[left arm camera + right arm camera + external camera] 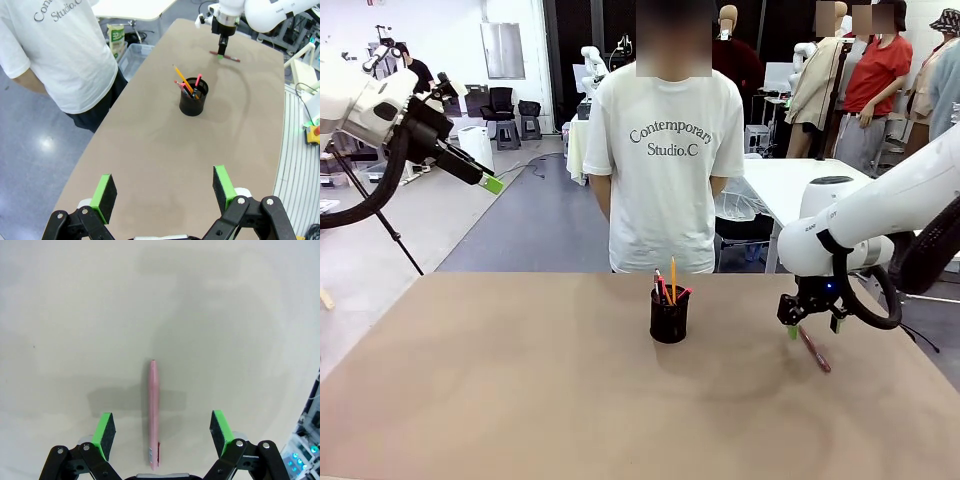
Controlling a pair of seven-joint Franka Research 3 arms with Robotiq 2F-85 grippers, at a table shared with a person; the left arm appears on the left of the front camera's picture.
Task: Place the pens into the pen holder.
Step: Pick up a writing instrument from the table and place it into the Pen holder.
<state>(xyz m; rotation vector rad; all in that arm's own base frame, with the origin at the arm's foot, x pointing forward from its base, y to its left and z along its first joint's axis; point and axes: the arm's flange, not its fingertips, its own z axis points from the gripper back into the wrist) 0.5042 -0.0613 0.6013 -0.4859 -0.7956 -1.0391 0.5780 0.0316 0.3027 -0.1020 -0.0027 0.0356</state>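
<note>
Right gripper was hovering over the last pen, jaws spread wide and holding nothing

The pink pen [153, 416], a slim smooth stick tapering to a point, lay flat on the matte tan table [520, 400], between the green pads of the right gripper [162, 429] and not touching either. The black wire-mesh pen holder [669, 317], a small round cup, stood mid-table in front of the person in a white printed tee [665, 150], well apart from that pen. A yellow pencil [673, 279] and a black pen with pink-red end [197, 82] stuck up out of it. The left gripper [165, 192] was up high off to the side, fingers wide apart too, empty.
</note>
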